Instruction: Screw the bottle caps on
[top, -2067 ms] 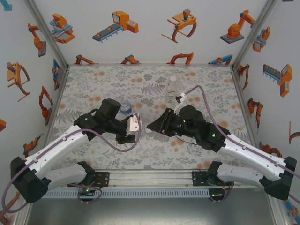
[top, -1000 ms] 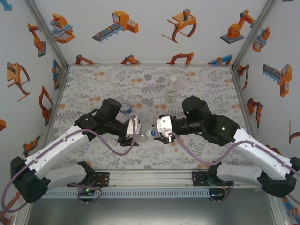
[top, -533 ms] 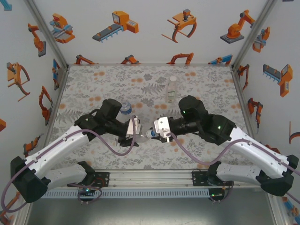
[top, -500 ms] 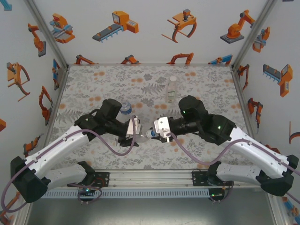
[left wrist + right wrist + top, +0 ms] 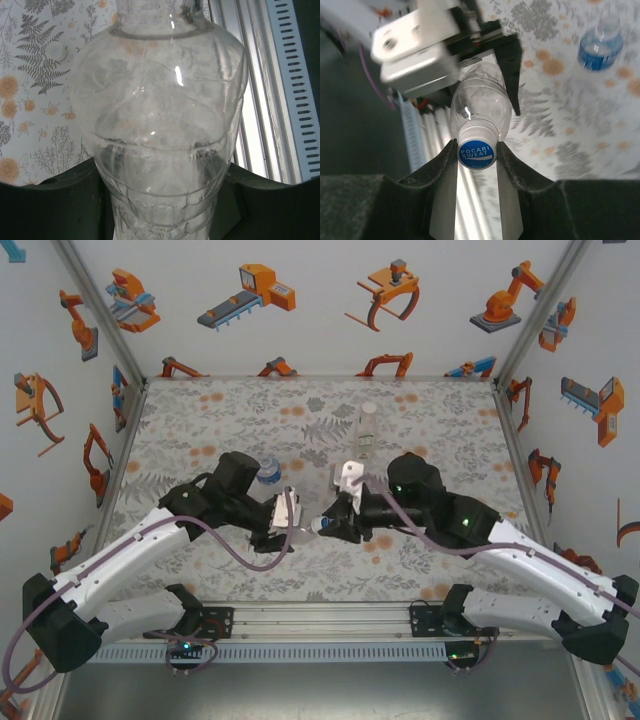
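My left gripper (image 5: 288, 524) is shut on the body of a plain clear bottle (image 5: 160, 115), holding it on its side above the table with the neck toward the right arm. The left gripper (image 5: 160, 205) shows dark fingers on both sides of the bottle's lower part. A white bottle cap with a blue top (image 5: 476, 154) sits on the neck of the plain bottle (image 5: 480, 105). My right gripper (image 5: 476, 147) is shut on that cap, one finger on each side. In the top view the right gripper (image 5: 325, 524) meets the bottle's mouth.
A bottle with a blue label (image 5: 266, 472) stands behind the left wrist, also visible as the blue-labelled bottle (image 5: 600, 47). A bottle with a green-white label (image 5: 366, 430) stands further back, near the right arm. A small pale round cap (image 5: 56, 50) lies on the floral mat (image 5: 200, 420).
The right gripper has closed on the cap at the bottle's neck. Its wrist has since rolled, so the white block on it now points toward the back. The left arm has stayed still.
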Motion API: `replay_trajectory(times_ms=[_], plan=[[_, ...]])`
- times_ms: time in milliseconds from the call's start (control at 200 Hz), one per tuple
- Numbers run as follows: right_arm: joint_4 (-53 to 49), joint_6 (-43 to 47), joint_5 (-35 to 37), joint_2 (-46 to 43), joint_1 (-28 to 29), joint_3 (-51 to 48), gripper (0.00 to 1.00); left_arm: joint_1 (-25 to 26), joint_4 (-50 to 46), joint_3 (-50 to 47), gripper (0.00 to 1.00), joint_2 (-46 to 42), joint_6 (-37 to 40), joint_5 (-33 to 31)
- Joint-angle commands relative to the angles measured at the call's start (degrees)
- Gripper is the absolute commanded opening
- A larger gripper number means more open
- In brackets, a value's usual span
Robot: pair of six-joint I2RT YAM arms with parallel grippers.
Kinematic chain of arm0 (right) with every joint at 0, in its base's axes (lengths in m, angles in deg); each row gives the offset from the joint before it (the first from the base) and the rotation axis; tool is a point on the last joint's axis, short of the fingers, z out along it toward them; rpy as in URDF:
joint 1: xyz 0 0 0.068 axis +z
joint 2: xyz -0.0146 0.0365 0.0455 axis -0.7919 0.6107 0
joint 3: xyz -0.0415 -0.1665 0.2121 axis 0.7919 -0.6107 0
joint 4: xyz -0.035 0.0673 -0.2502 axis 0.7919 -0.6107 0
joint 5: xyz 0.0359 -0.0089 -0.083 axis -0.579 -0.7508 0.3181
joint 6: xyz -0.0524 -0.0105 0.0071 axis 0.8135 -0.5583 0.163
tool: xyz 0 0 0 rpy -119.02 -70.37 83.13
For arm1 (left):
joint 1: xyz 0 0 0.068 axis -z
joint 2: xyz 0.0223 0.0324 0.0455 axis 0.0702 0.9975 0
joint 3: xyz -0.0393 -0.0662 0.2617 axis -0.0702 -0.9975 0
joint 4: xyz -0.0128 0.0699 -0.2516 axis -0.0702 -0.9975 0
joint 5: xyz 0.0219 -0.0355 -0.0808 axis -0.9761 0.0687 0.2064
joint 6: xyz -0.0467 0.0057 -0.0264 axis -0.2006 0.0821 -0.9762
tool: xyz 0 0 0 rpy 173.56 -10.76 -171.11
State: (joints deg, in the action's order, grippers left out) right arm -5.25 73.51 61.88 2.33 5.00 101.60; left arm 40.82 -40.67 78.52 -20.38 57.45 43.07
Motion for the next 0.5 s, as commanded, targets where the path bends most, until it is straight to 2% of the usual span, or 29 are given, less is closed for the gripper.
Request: replay_trajectory(times_ms=[0,120,185,376,431,496], plan=[[3.71,-33.02,10.82,0.74,0.02,-0.85,0.00,0.22,2.53,1.00,0.03,-1.00,-0.21,0.75],[-4.25,-55.11,18.61,1.54,-0.04,-0.98,0.00,0.24,2.55,1.20,0.04,-0.76,-0.52,0.46],[-3.60,-60.25,19.02,1.76,0.03,-1.78,0.00,0.25,2.56,1.25,0.04,-0.91,-0.53,0.56],[-2.93,-57.86,18.55,3.53,0.03,0.47,0.00,0.25,2.75,1.08,0.04,-0.61,-0.69,0.60],[-2.21,-52.70,17.81,3.40,0.02,0.90,0.00,0.28,2.73,1.08,0.04,-0.71,-0.70,0.64],[-1.48,-45.98,16.68,3.17,-0.06,1.96,0.25,0.30,2.77,1.00,0.04,-1.00,-0.65,0.67]])
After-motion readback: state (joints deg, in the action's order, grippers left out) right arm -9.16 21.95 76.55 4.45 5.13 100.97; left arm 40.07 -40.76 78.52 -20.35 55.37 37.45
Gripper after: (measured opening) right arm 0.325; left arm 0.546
